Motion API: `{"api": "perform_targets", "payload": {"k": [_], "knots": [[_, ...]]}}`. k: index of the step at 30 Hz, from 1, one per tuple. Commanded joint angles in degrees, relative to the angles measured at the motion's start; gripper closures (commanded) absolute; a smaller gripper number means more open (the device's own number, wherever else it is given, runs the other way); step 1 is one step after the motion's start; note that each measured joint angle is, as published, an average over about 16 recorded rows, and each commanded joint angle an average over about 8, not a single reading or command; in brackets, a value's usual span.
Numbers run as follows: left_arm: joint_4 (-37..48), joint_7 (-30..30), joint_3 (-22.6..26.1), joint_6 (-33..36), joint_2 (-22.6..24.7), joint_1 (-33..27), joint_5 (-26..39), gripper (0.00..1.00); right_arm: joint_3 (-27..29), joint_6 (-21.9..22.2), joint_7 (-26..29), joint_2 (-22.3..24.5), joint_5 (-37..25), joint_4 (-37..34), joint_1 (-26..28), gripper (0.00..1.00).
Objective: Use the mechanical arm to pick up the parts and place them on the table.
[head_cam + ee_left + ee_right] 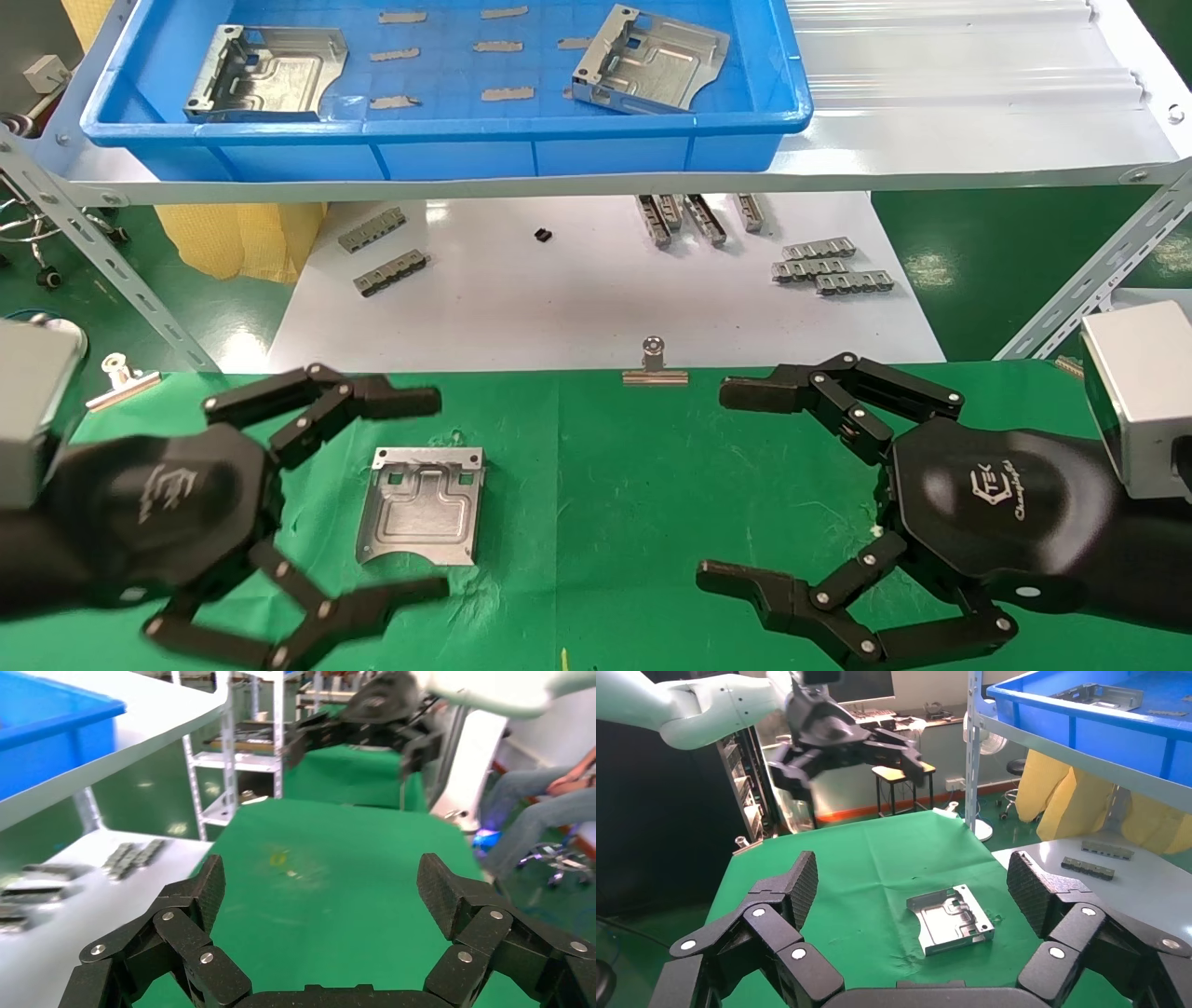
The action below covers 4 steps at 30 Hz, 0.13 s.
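One silvery stamped part (424, 505) lies flat on the green table cloth (605, 485), left of centre; it also shows in the right wrist view (951, 919). Two more parts lie in the blue tray, one at its left (265, 73) and one at its right (649, 59). My left gripper (424, 494) is open and empty, hovering over the table's left side, its fingers either side of the lying part but above it. My right gripper (731, 485) is open and empty over the table's right side. Each wrist view shows its own open gripper, left (320, 896) and right (912, 888).
The blue tray (447, 140) stands on a white shelf at the back, with grey tape scraps in it. Small grey ridged strips (829, 270) lie on the white sheet (559, 298) below. Silver binder clips (655, 365) grip the cloth's far edge. Slanted shelf struts (1090, 289) flank the table.
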Motion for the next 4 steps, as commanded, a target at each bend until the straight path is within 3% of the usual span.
{"api": "perform_targets", "payload": {"k": [1,4], "knots": [[-3.79,-2.47,-1.39,-0.30,-1.24,2.13,-1.63,0.00,0.00,0.00,0.00,0.00,0.00,0.00,0.00,0.00],[-5.12,-3.32,-1.87,-0.40,-1.67,2.87,-2.20,0.00,0.00,0.01,0.00,0.00,0.00,-0.01,0.00,0.00]]}}
